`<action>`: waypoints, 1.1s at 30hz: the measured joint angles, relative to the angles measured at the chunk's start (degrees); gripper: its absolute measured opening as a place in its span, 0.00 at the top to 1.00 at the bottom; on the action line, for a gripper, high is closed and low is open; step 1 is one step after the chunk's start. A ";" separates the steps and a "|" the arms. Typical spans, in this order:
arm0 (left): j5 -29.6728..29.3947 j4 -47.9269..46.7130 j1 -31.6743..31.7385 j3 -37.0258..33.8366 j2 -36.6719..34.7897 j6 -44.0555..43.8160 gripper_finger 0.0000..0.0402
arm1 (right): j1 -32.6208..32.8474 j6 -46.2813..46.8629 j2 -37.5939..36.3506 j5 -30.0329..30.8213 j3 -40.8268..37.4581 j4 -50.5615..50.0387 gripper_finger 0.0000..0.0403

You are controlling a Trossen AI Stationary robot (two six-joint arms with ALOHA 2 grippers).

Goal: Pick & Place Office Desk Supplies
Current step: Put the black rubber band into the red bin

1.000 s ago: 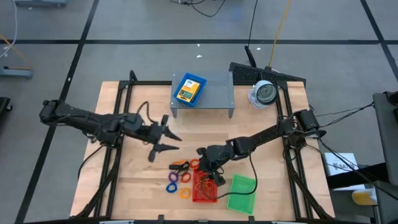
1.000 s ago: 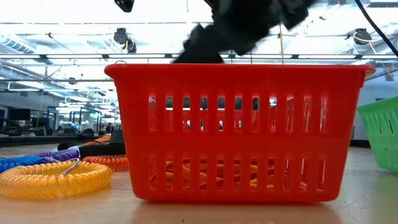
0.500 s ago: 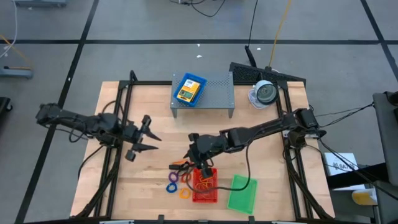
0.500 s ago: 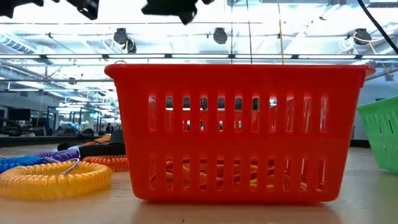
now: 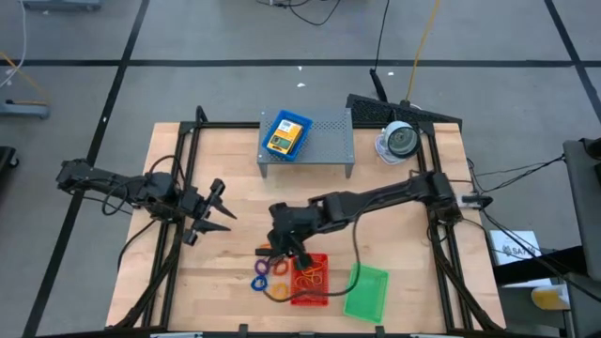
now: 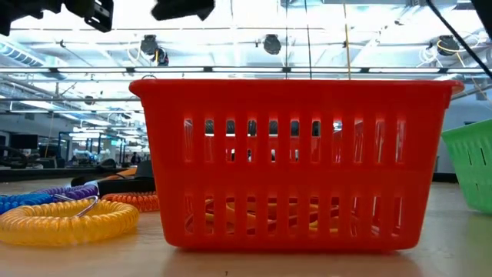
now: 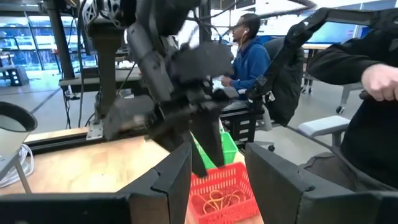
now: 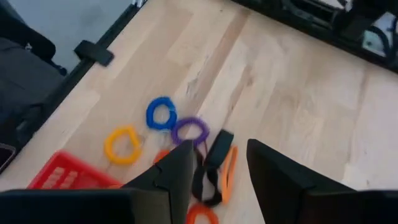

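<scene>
- Since the earlier high view, the right gripper (image 5: 282,246) has been carried off the red mesh tray (image 5: 311,282) toward the table's left and is now seen above the dark-and-orange piece (image 8: 214,163); the left gripper (image 5: 208,211) has been drawn back toward the table's left edge.
- The right gripper's fingers (image 8: 169,177) are seen parted with nothing between them; the dark-and-orange piece is seen through the gap, lying on the wood below.
- Just beyond that piece from the right gripper, a purple coil ring (image 8: 189,130), a blue coil ring (image 8: 161,113) and a yellow-orange coil ring (image 8: 122,145) are laid near one another, the purple and blue touching.
- The red mesh tray is found beside the right gripper, on its near-edge side; reddish rubber bands (image 7: 217,200) are seen on the tray floor.
- A green mesh tray (image 5: 366,292) is placed beyond the red one, further from the right gripper; in the low view it is cut off at the picture's edge.
- The left gripper is held over the table well apart from every supply, fingers (image 7: 165,180) moderately spread and empty.
- In the low view the right gripper's fingers are cut by the top edge; whether the left gripper's are in view there cannot be told.
- A blue tray holding a yellow box (image 5: 285,136) is set on the grey shelf (image 5: 329,141), far from both grippers.
- A seated person in blue (image 7: 249,53) is seen beyond the table.
</scene>
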 joint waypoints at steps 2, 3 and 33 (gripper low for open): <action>0.00 -0.11 0.00 0.00 -0.02 -0.02 0.61 | 0.00 -0.31 3.18 -0.03 4.72 -3.95 0.66; 0.00 -0.11 0.00 0.00 -0.02 0.00 0.61 | 0.00 -0.31 4.77 -0.04 7.32 -5.99 0.66; -1.88 0.61 0.00 0.00 -0.04 -0.02 0.61 | -1.24 3.79 14.35 -2.95 4.20 -5.85 0.68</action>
